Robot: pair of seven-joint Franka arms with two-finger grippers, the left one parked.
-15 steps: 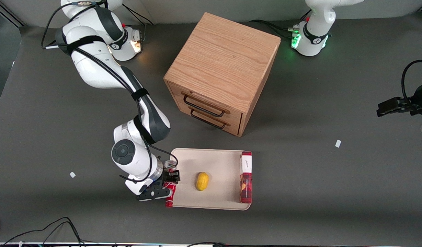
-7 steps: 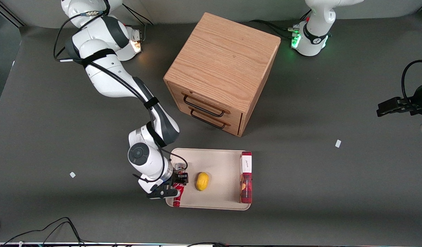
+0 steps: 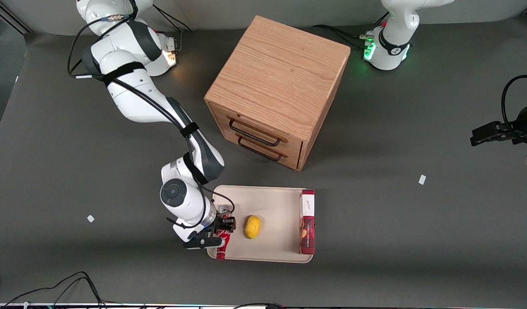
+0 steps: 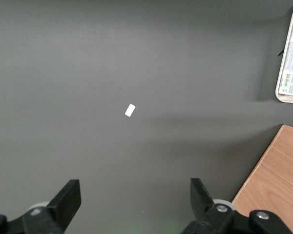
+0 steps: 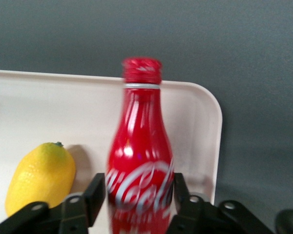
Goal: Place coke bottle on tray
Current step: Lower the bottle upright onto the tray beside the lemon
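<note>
— Where is the small red contour-shaped coke bottle with the white script?

— I see it lying lengthwise over the working arm's end of the flat beige rounded-corner tray, its red cap pointing toward the front camera, clamped at the lower body in my end effector. The yellow lemon sits just beside it on the tray.

— How do you expect it to handle?

— Stiff, light, and I judge the glossy curved wall slippery. The fingers pinch the widest part across the script, which seems the safest hold. Lying down it may roll toward the lemon once released, so I would set it low before letting go.
</note>
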